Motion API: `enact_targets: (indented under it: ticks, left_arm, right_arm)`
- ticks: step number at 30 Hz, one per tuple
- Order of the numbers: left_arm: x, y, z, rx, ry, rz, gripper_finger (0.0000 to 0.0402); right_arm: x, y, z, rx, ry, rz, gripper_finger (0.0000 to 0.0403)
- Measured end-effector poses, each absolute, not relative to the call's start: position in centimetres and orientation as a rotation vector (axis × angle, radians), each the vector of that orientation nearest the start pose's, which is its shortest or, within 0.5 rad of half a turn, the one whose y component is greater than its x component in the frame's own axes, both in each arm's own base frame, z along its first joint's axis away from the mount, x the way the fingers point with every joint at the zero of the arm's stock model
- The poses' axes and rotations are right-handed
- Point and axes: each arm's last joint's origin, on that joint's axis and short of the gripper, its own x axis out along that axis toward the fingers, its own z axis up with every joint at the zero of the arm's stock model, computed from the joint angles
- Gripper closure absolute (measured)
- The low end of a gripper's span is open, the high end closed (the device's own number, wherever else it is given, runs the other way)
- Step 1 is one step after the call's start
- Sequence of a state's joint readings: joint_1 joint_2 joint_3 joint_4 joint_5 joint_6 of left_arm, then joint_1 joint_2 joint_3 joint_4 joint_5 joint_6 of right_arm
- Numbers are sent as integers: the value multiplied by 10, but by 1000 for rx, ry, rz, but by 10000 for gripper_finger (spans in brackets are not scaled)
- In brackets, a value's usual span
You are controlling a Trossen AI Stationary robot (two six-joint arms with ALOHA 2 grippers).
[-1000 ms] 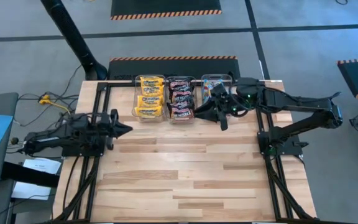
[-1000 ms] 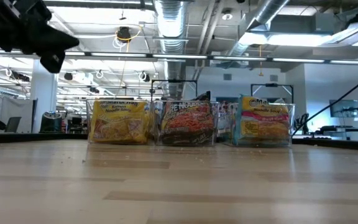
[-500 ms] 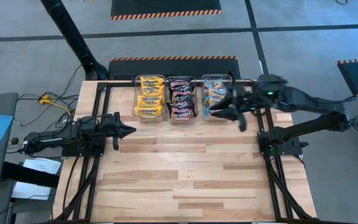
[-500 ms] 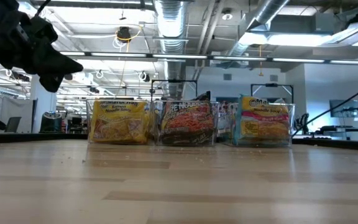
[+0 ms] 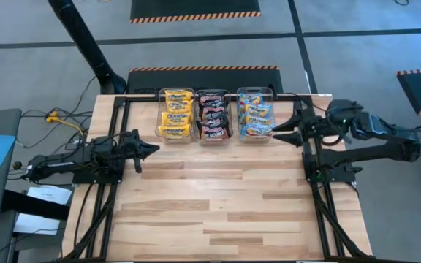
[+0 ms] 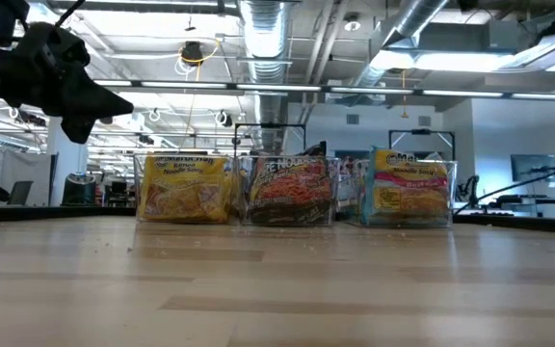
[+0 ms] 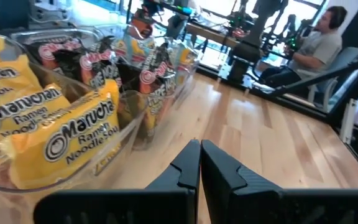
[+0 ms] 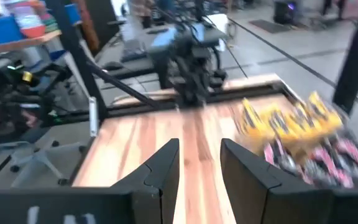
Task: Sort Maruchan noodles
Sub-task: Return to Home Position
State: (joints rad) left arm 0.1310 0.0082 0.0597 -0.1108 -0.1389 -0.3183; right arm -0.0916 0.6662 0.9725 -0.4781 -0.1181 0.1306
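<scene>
Filling clear bins [image 6: 239, 193], noodles [image 5: 214, 115] sit sorted yellow, maroon, blue; left claw [image 7: 199, 144] pinched together, right claw [image 8: 199, 144] parted, both empty.

The left arm [image 5: 86, 162] and right arm [image 5: 380, 131] are matte black, angular, with tapered jaws.

A wooden table [image 5: 218, 197] stands on a grey floor [image 5: 35, 66]. Three clear bins [image 5: 196, 115] sit side by side in a row at its far edge. Past the table, a black mat [image 5: 194, 7] with an orange striped edge lies on the floor. A yellow cable [image 5: 55, 117] and a white paper [image 5: 46, 196] lie to the left. Big silver pipes [image 6: 268, 39] run along the ceiling. A person [image 7: 303, 53] sits in a chair past the table.
</scene>
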Motion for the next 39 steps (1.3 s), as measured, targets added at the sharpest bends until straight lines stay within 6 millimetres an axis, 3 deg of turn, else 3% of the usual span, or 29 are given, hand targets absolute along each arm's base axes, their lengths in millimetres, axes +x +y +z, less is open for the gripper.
enact_targets:
  ticks: [7, 12, 19, 26, 39]
  left_arm:
    - [92, 16, 172, -161, 38, 276, 401]
    - [92, 16, 172, -161, 39, 275, 402]
    - [92, 16, 172, -96, 48, 274, 402]
    - [92, 16, 172, -63, 53, 273, 401]
    - [92, 16, 172, -71, 53, 273, 402]
  right_arm:
    - [104, -7, 317, 217, 135, -6, 262]
    - [89, -6, 279, 265, 95, -10, 262]
    - [78, -7, 248, 289, 7, -101, 262]
    - [80, -8, 226, 288, -79, -94, 262]
    - [92, -10, 178, 372, 23, -154, 262]
